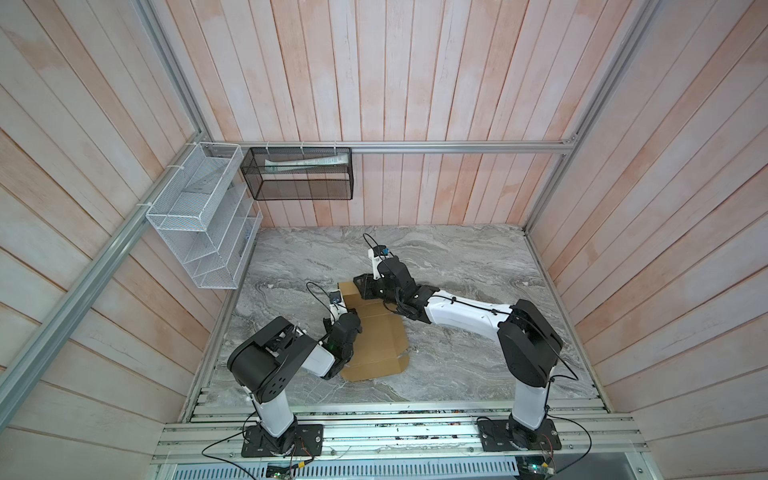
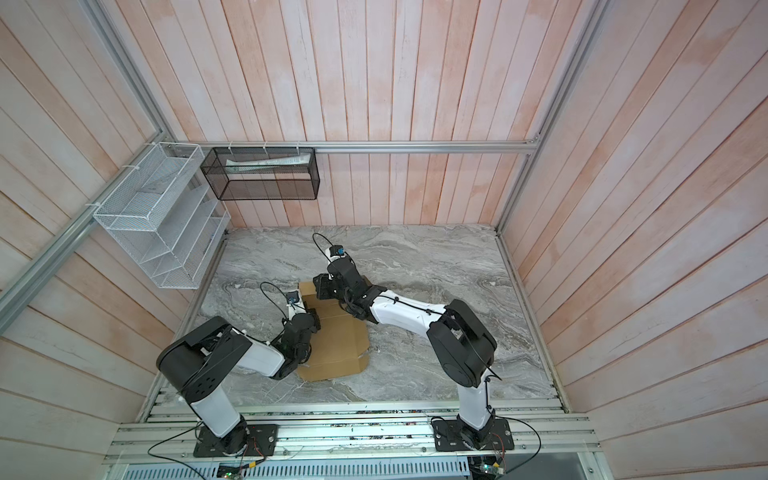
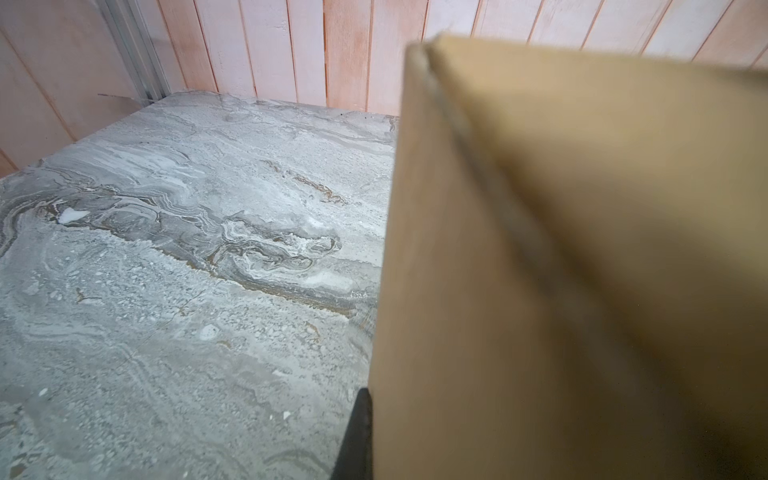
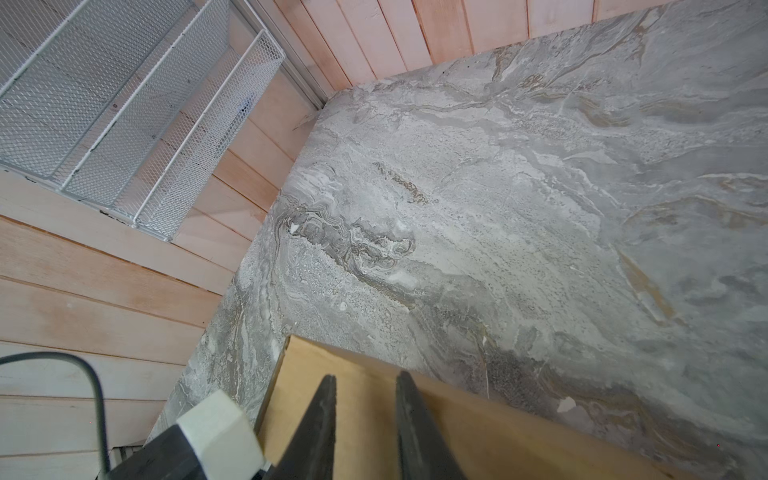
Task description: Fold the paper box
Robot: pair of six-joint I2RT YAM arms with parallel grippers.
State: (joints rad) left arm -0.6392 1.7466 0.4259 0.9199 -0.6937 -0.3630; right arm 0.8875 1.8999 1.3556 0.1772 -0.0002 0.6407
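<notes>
Elbow bent, the left gripper (image 3: 373,397) is clenching a raised edge of the paper box (image 1: 384,347), which is lying mid-frame on the table (image 1: 465,257). The outstretched right gripper (image 4: 366,376) is sitting with its jaws parted over the box's upper end.

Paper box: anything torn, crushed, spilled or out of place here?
Nothing stands out. The paper box lies part-folded on the table, its far end raised; no tears or spills are visible.

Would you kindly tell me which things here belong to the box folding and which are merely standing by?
Part of the job: paper box; left gripper, shut on its flap; right gripper, above its far edge.

Standing by: white mesh rack; black mesh basket holding papers.
</notes>
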